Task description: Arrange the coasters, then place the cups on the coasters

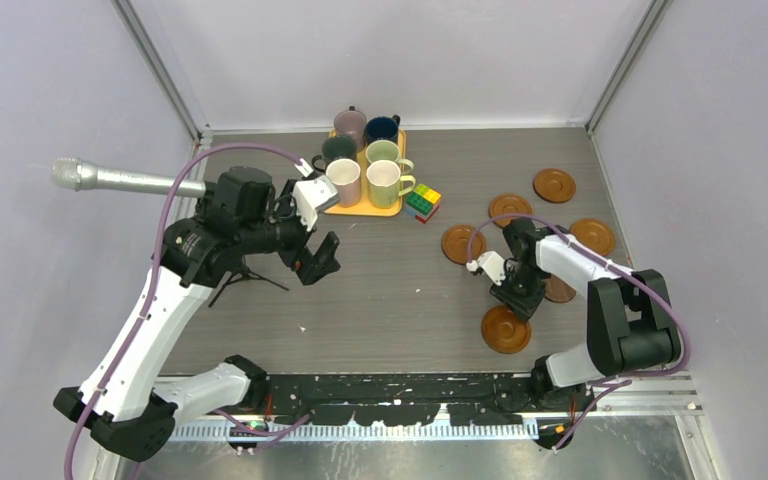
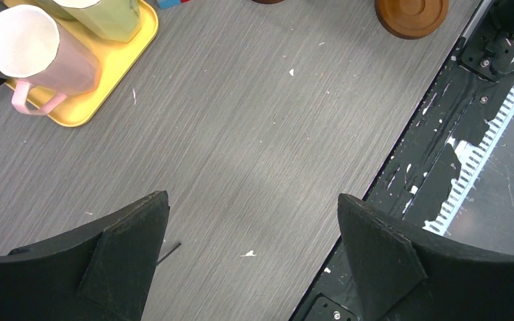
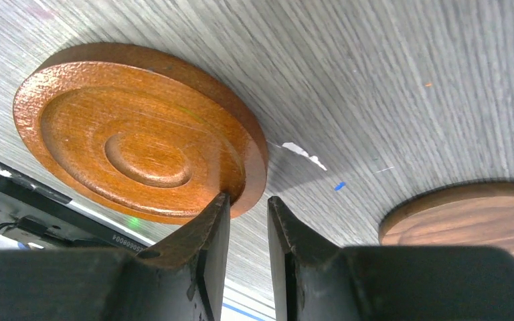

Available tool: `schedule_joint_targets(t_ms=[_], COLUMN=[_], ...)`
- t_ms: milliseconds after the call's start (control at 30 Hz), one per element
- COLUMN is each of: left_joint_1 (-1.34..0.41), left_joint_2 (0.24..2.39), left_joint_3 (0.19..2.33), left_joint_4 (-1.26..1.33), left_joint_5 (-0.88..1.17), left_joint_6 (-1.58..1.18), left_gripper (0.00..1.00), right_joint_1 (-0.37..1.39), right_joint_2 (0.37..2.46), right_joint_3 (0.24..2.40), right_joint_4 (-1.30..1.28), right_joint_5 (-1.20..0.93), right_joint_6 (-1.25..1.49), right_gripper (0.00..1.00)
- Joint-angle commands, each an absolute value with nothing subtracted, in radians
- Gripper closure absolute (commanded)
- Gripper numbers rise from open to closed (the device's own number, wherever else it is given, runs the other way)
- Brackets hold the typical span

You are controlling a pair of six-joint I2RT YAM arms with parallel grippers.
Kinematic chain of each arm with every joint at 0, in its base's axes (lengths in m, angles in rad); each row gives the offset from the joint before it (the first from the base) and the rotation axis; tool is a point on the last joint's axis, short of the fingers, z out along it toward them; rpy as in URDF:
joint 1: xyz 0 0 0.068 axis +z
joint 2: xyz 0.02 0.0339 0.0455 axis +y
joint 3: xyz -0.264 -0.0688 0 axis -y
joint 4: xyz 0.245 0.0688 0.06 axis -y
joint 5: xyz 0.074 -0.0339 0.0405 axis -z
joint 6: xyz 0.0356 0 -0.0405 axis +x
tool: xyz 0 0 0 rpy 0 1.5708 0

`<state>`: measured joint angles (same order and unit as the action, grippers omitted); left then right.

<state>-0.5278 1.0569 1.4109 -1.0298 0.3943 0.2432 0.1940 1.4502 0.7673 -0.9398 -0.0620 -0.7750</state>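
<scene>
Six cups stand on the yellow tray (image 1: pixel 372 209) at the back: mauve (image 1: pixel 350 125), navy (image 1: pixel 382 128), dark green (image 1: pixel 338 150), light green (image 1: pixel 384 152), pink-cream (image 1: pixel 343 181), pale yellow (image 1: pixel 385 182). Coasters lie spread on the right: (image 1: pixel 554 184), (image 1: pixel 510 208), (image 1: pixel 463 243), (image 1: pixel 592 236). A darker coaster (image 3: pixel 468 214) is partly hidden under the right arm. My right gripper (image 3: pixel 247 200) pinches the rim of the nearest coaster (image 3: pixel 140 134), low over the table near the front edge. My left gripper (image 2: pixel 254 207) hangs open over bare table, in front of the tray.
A multicoloured cube (image 1: pixel 422 201) sits just right of the tray. A silver microphone (image 1: pixel 110 178) on a small tripod juts in from the left wall. The black base rail (image 2: pixel 435 167) runs along the table's near edge. Walls close in the table.
</scene>
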Motion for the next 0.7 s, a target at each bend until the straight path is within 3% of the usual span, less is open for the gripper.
schedule_joint_targets(t_ms=[0, 133, 467, 667], left_joint_1=[-0.523, -0.523, -0.522, -0.535], left_joint_2=[1.036, 1.042, 1.148, 1.252], left_joint_3=[1.406, 1.401, 1.5, 1.621], left_joint_4=[-1.016, -1.025, -1.128, -1.237], left_joint_5=[0.404, 0.405, 0.411, 0.388], left_joint_6=[0.255, 0.256, 0.282, 0.317], left_gripper=[0.0, 0.0, 0.0, 0.0], right_joint_1=[0.18, 0.178, 0.172, 0.171], right_joint_2=[1.46, 1.454, 1.351, 1.31], right_joint_3=[0.814, 0.874, 1.138, 1.265], right_joint_4=[-0.951, -0.976, -1.066, -1.03], right_joint_5=[-0.045, -0.071, -0.265, -0.292], right_joint_6=[-0.824, -0.806, -0.677, -0.529], right_gripper=[0.67, 0.62, 0.34, 0.29])
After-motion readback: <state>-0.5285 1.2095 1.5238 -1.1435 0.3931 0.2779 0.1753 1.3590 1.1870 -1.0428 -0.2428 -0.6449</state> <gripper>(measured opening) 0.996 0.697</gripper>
